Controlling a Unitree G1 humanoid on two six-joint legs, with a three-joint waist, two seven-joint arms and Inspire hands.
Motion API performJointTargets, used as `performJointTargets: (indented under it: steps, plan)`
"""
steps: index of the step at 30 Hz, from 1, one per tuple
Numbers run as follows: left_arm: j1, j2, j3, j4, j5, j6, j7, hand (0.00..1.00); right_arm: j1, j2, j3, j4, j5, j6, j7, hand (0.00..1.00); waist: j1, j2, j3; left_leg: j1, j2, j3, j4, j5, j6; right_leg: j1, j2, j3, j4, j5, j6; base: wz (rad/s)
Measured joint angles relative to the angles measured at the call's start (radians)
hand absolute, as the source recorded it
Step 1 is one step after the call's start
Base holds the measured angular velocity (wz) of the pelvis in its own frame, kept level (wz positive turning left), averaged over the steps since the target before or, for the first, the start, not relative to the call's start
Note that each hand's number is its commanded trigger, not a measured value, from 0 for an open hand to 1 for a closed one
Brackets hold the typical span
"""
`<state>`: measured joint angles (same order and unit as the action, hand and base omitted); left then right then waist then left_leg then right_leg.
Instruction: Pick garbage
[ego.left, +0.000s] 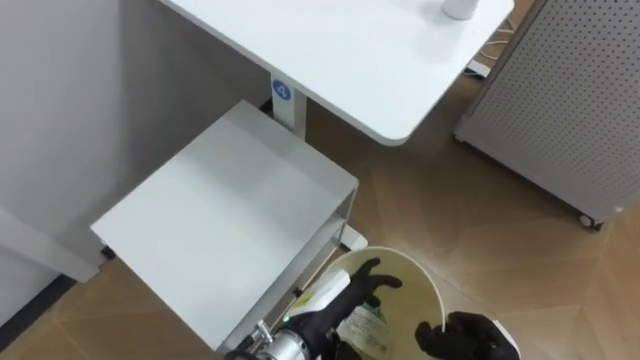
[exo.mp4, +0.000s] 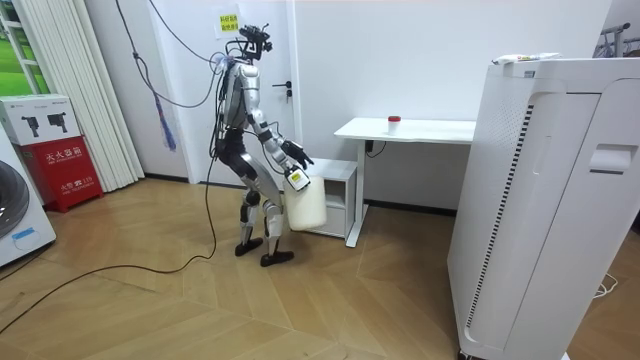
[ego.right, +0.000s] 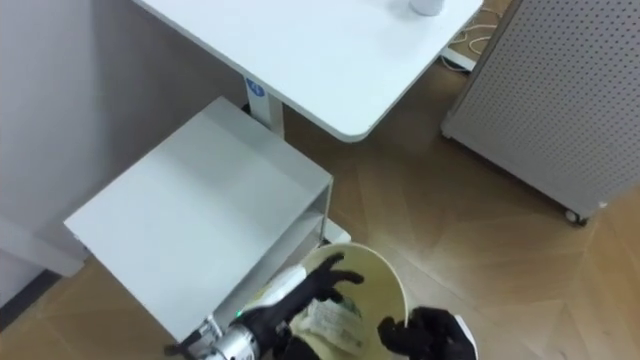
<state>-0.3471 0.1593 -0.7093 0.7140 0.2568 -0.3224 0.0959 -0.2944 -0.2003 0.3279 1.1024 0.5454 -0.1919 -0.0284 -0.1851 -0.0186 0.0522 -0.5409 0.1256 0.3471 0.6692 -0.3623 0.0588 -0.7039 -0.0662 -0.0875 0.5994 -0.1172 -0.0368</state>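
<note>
Left eye view: the cream bin sits just beside a low white cabinet. The left hand lies across the bin's mouth, fingers spread, holding nothing. A labelled scrap, possibly the garbage, lies inside the bin. The right hand is at the bin's right rim; it grips the rim.

Room view: the robot stands with the bin at its front, near a white desk.

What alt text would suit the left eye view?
The robot's left hand hangs open over a cream bin, a pale scrap beneath it; the right hand grips the rim. A white cabinet and white desk stand beyond, on wooden floor.
</note>
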Motion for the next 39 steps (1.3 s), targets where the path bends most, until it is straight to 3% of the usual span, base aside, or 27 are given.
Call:
performJointTargets:
  steps: [3, 6, 9, 12, 13, 16, 18, 21, 22, 26, 29, 31, 33, 34, 35, 36, 37, 38, 39]
  plan:
    - [0.008, 0.015, 0.003, -0.014, 0.002, 0.0, 0.001, 0.0, 0.025, 0.0, -0.006, 0.001, -0.004, 0.0, -0.001, 1.0, 0.001, 0.001, -0.0006, 0.047, -0.001, 0.0, -0.028, 0.003, -0.001, 0.05, 0.003, -0.006, -0.03, 0.002, 0.003, 0.0]
    - [0.038, 0.023, 0.044, -0.048, 0.038, 0.0, 0.006, 0.0, 0.062, -0.002, -0.025, 0.002, 0.002, -0.004, -0.002, 1.0, 0.002, 0.011, -0.0084, 0.106, 0.001, -0.001, -0.061, 0.005, -0.005, 0.112, 0.014, -0.013, -0.071, 0.005, 0.007, -0.02]
    - [0.089, 0.047, 0.122, -0.182, 0.077, 0.0, 0.023, 0.0, 0.101, -0.005, -0.079, -0.004, 0.002, -0.009, -0.002, 1.0, 0.027, 0.015, -0.0143, 0.166, -0.005, 0.01, -0.099, 0.008, -0.012, 0.156, 0.027, 0.012, -0.099, 0.008, 0.011, -0.29]
    - [0.161, 0.062, 0.224, -0.323, 0.103, -0.001, 0.062, 0.0, 0.124, -0.021, -0.088, -0.018, -0.005, -0.01, -0.005, 1.0, 0.076, 0.012, -0.0179, 0.249, -0.038, -0.037, -0.139, 0.013, -0.02, 0.207, 0.058, 0.084, -0.125, 0.016, 0.016, -0.73]
    - [0.193, 0.069, 0.268, -0.374, 0.098, -0.001, 0.077, 0.0, 0.127, -0.03, -0.088, -0.035, -0.009, -0.008, -0.003, 1.0, 0.083, 0.011, -0.0187, 0.283, -0.057, -0.094, -0.166, 0.016, -0.026, 0.23, 0.071, 0.114, -0.138, 0.021, 0.019, -0.64]
    - [0.27, 0.091, 0.363, -0.494, 0.105, -0.005, 0.103, 0.0, 0.178, -0.047, -0.125, -0.145, -0.05, -0.003, 0.006, 1.0, 0.083, 0.011, -0.0258, 0.354, -0.087, -0.146, -0.237, 0.023, -0.032, 0.279, 0.098, 0.156, -0.185, 0.042, 0.026, -0.58]
    - [0.288, 0.102, 0.387, -0.525, 0.108, -0.005, 0.126, 0.0, 0.204, -0.047, -0.153, -0.184, -0.086, -0.002, 0.001, 1.0, 0.082, 0.008, -0.0305, 0.394, -0.087, -0.136, -0.274, 0.028, -0.031, 0.315, 0.109, 0.17, -0.216, 0.054, 0.029, -0.29]
    - [0.328, 0.114, 0.395, -0.571, 0.103, -0.005, 0.151, 0.0, 0.237, -0.046, -0.155, -0.213, -0.083, 0.003, -0.021, 1.0, 0.085, 0.003, -0.0518, 0.46, -0.088, -0.116, -0.33, 0.036, -0.028, 0.365, 0.118, 0.188, -0.243, 0.061, 0.033, -0.23]
    - [0.341, 0.121, 0.395, -0.59, 0.102, -0.005, 0.162, 0.0, 0.251, -0.046, -0.154, -0.235, -0.082, 0.003, -0.035, 1.0, 0.09, 0.001, -0.0539, 0.479, -0.086, -0.108, -0.341, 0.036, -0.028, 0.379, 0.122, 0.196, -0.251, 0.062, 0.034, -0.22]
    - [0.353, 0.131, 0.405, -0.633, 0.103, -0.005, 0.175, 0.0, 0.271, -0.044, -0.156, -0.263, -0.093, 0.003, -0.051, 1.0, 0.093, 0.001, -0.0546, 0.503, -0.088, -0.101, -0.35, 0.037, -0.027, 0.397, 0.126, 0.202, -0.266, 0.065, 0.037, -0.13]
    - [0.358, 0.13, 0.451, -0.661, 0.099, -0.005, 0.189, 0.0, 0.285, -0.033, -0.156, -0.274, -0.115, 0.004, -0.048, 1.0, 0.105, 0.003, -0.0531, 0.538, -0.085, -0.076, -0.35, 0.037, -0.027, 0.423, 0.139, 0.216, -0.279, 0.071, 0.036, -0.37]
    - [0.373, 0.122, 0.499, -0.682, 0.096, -0.005, 0.218, 0.0, 0.292, -0.032, -0.155, -0.274, -0.12, 0.004, -0.044, 1.0, 0.112, 0.008, -0.0511, 0.577, -0.086, -0.044, -0.363, 0.037, -0.027, 0.446, 0.146, 0.215, -0.295, 0.084, 0.033, -0.71]
    - [0.392, 0.121, 0.528, -0.714, 0.088, -0.012, 0.243, 0.0, 0.301, -0.032, -0.154, -0.276, -0.124, 0.005, -0.038, 1.0, 0.128, 0.008, -0.0507, 0.598, -0.082, 0.017, -0.39, 0.037, -0.027, 0.451, 0.158, 0.214, -0.325, 0.113, 0.028, -0.88]
    - [0.392, 0.118, 0.553, -0.717, 0.088, -0.02, 0.252, 0.0, 0.305, -0.029, -0.154, -0.273, -0.123, 0.007, -0.031, 1.0, 0.15, 0.014, -0.0487, 0.612, -0.057, 0.086, -0.423, 0.036, -0.024, 0.459, 0.16, 0.154, -0.341, 0.129, 0.013, -0.77]
    - [0.393, 0.115, 0.563, -0.717, 0.088, -0.021, 0.26, 0.0, 0.308, -0.024, -0.155, -0.266, -0.122, 0.007, -0.027, 1.0, 0.163, 0.02, -0.0439, 0.626, -0.049, 0.125, -0.438, 0.036, -0.025, 0.458, 0.145, 0.085, -0.301, 0.1, -0.012, -0.74]
    - [0.396, 0.099, 0.572, -0.717, 0.086, -0.021, 0.278, 0.0, 0.316, -0.025, -0.155, -0.245, -0.121, 0.007, -0.023, 1.0, 0.168, 0.02, -0.0431, 0.655, -0.048, 0.187, -0.47, 0.042, -0.035, 0.474, 0.106, -0.048, -0.194, 0.009, -0.016, -0.39]
    - [0.396, 0.082, 0.571, -0.719, 0.079, -0.021, 0.296, 0.0, 0.319, -0.027, -0.155, -0.222, -0.12, 0.007, -0.025, 1.0, 0.173, 0.016, -0.0453, 0.674, -0.054, 0.23, -0.482, 0.045, -0.04, 0.496, 0.057, -0.13, -0.122, -0.064, -0.007, -0.4]
    - [0.395, 0.078, 0.573, -0.72, 0.067, -0.021, 0.305, 0.0, 0.317, -0.027, -0.155, -0.194, -0.125, 0.006, -0.026, 1.0, 0.179, 0.003, -0.0442, 0.676, -0.07, 0.243, -0.468, 0.045, -0.041, 0.497, 0.031, -0.139, -0.121, -0.095, 0.006, -0.35]
    - [0.395, 0.077, 0.579, -0.72, 0.063, -0.021, 0.308, 0.0, 0.315, -0.026, -0.154, -0.18, -0.128, 0.006, -0.023, 1.0, 0.186, -0.003, -0.0406, 0.672, -0.077, 0.232, -0.457, 0.045, -0.041, 0.497, 0.034, -0.123, -0.131, -0.101, -0.002, -0.65]
